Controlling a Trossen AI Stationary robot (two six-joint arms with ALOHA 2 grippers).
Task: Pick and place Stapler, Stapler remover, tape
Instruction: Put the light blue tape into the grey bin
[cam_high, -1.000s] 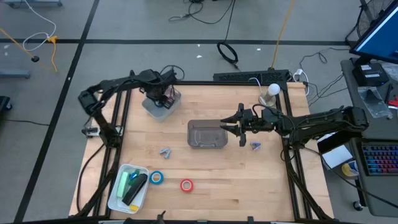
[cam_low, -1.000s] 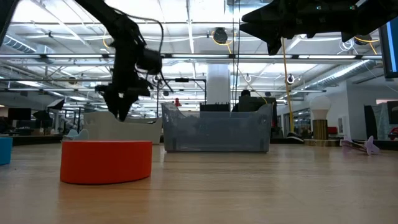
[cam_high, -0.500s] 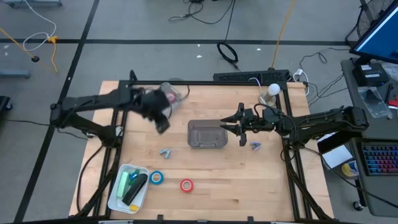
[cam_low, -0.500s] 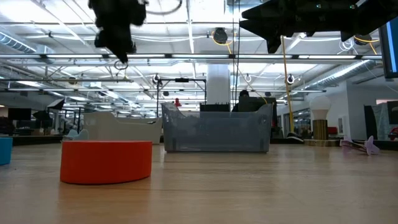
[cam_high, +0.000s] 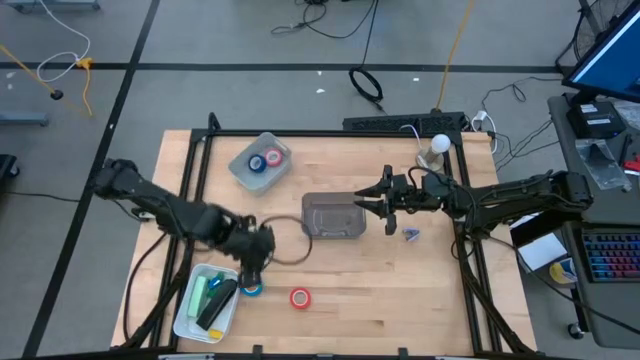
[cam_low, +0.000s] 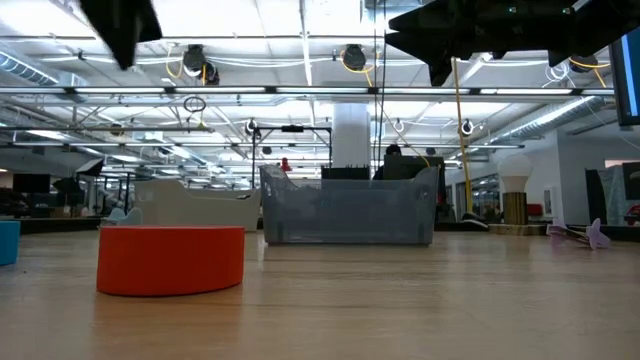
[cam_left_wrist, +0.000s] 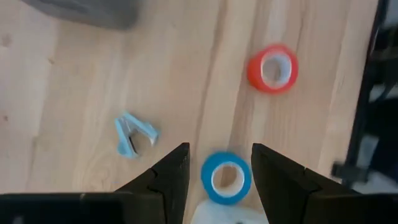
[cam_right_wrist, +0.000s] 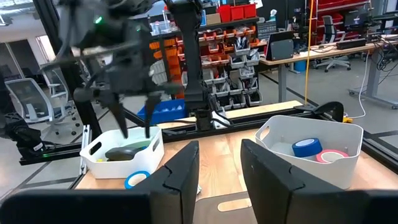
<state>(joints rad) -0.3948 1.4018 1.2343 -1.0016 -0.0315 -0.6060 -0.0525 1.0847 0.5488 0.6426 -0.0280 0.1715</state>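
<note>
left gripper (cam_left_wrist: 214, 165), open and empty, is hovering over the blue tape roll (cam_left_wrist: 226, 178); an off-centre descent risks nudging it toward 12 o'clock.

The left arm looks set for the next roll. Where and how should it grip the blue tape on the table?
From straight above, across its outer wall. The blue tape lies flat, hole up, and the left tool already hangs open astride it. The white bin beside it leaves little room.

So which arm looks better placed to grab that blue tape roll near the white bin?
The left: its open pincer hangs right over the blue tape roll, while the right pincer waits at the grey bin.
</note>
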